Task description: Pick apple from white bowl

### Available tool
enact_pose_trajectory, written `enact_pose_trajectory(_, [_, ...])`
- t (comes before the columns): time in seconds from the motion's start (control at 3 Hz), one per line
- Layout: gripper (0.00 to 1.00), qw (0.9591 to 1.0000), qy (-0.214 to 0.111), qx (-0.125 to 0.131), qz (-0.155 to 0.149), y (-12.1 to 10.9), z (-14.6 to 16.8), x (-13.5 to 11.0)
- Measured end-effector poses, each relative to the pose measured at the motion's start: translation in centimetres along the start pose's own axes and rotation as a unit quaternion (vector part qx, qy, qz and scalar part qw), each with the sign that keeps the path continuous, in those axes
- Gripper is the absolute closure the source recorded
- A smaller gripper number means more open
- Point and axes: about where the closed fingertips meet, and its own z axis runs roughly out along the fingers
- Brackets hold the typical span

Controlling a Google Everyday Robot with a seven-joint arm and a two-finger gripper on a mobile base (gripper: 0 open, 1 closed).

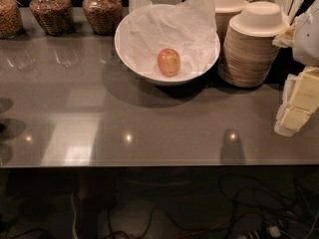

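Note:
A small reddish-orange apple (169, 61) with yellowish patches lies in the large white bowl (130, 59), on crinkled white paper that lines it and sticks up at the back. The bowl stands at the back middle of the grey glossy table. My gripper (298, 103), white with pale yellow parts, shows at the right edge, well to the right of the bowl and nearer the front. It is apart from the apple and holds nothing that I can see.
Two stacks of beige disposable bowls (251, 49) stand right of the white bowl. Three glass jars (101, 9) of brown food line the back left. White utensils (289, 4) stand at the back right. The table's front edge (149, 166) drops to a floor with cables.

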Motion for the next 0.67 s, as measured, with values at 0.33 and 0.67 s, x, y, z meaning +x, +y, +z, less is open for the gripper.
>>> enact_pose_trajectory(0.33, [0.0, 1.0, 0.0, 0.0, 0.0, 0.0, 0.0, 0.0])
enact_pose_trajectory(0.67, [0.0, 0.9999, -0.013, 0.004, 0.007, -0.2, 0.05, -0.26])
